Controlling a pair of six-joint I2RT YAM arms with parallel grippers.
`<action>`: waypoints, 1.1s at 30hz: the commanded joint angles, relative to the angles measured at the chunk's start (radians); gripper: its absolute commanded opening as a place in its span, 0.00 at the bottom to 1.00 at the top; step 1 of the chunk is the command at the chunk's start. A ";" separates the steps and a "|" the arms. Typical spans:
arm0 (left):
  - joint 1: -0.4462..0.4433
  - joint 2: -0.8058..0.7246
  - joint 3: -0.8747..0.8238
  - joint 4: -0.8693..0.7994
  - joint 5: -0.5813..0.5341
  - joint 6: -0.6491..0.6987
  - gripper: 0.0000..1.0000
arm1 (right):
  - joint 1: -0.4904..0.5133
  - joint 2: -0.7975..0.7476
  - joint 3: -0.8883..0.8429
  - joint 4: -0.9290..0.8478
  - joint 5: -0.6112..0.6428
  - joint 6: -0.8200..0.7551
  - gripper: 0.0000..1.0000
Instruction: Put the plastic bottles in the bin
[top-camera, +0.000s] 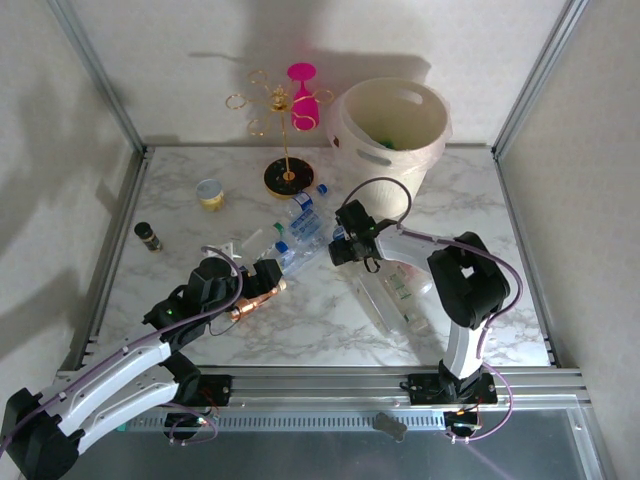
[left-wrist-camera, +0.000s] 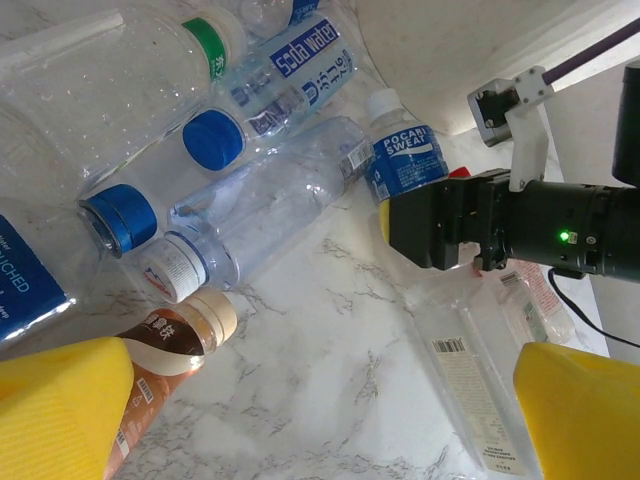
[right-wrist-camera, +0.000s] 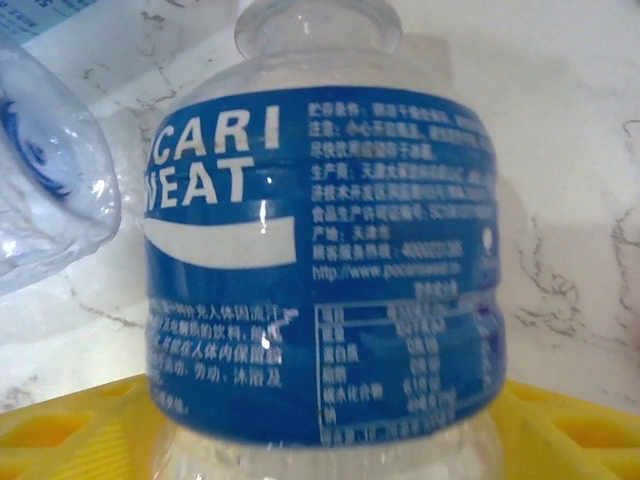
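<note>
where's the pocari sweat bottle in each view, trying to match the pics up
right wrist: the Pocari Sweat bottle sits in the centre, blue label facing the camera, between the right hand's yellow fingers.
left wrist: upper middle, white cap up, the right hand over its lower half.
top external: mid-table at the right hand's tip, too small to read.
shared landmark: the right hand.

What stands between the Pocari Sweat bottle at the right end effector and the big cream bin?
Nothing visible. Bare marble lies between the Pocari Sweat bottle and the bin; the gold stand sits off to one side.
</note>
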 joint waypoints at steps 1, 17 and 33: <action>-0.007 0.007 -0.002 0.022 0.009 0.002 0.98 | -0.010 0.041 0.035 0.022 0.005 -0.008 0.73; -0.007 0.013 0.058 -0.014 0.002 0.035 0.98 | -0.005 -0.056 0.020 0.016 0.043 0.016 0.56; -0.008 0.032 0.324 -0.153 -0.047 0.156 0.98 | 0.093 -0.386 -0.038 -0.042 0.001 0.010 0.56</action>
